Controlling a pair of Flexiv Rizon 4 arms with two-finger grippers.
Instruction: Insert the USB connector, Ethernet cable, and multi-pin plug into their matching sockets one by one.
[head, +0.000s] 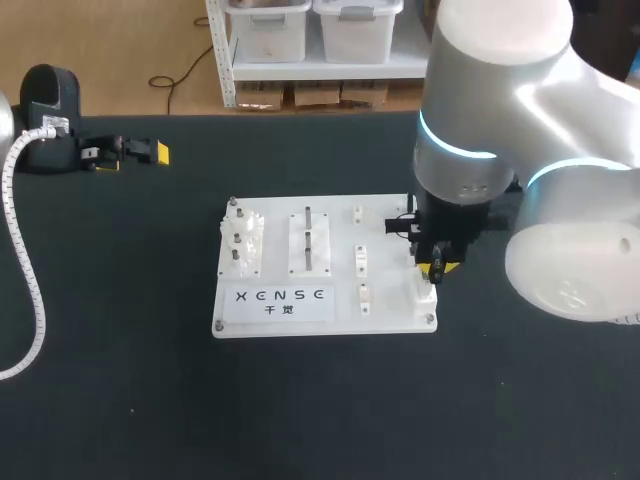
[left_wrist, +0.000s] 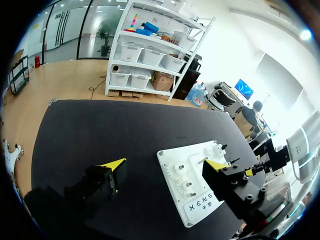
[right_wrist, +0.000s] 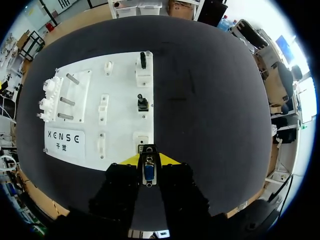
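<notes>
White board (head: 390, 315) sat mid-table. Your right gripper (right_wrist: 148, 162) clamped multi-pin plug (right_wrist: 148, 172) just above socket (right_wrist: 142, 138) at board's 4 o'clock corner, probably lined up for push-in. Left gripper (head: 130, 152) parked at 10 o'clock, fingers spread, empty, out of way.

**Left jaws wide apart, right jaws closed on the plug**

The left arm (head: 45, 110) comes in at the far left corner of the desk (head: 120, 400). Its wrist is tilted about halfway down, so the left jaws slant down toward the middle. In the left wrist view the 2 left yellow tips (left_wrist: 113, 163) stand far apart with nothing between them.

The right arm (head: 500, 130) comes in from the right with its big silver joints bent over and its black wrist end (head: 455, 215) pointing straight down. The right jaws hang beneath it, low to the desk. In the right wrist view the 2 right yellow tips (right_wrist: 130, 160) sit close together, pressing the multi-pin plug (right_wrist: 148, 171) from both sides.
</notes>
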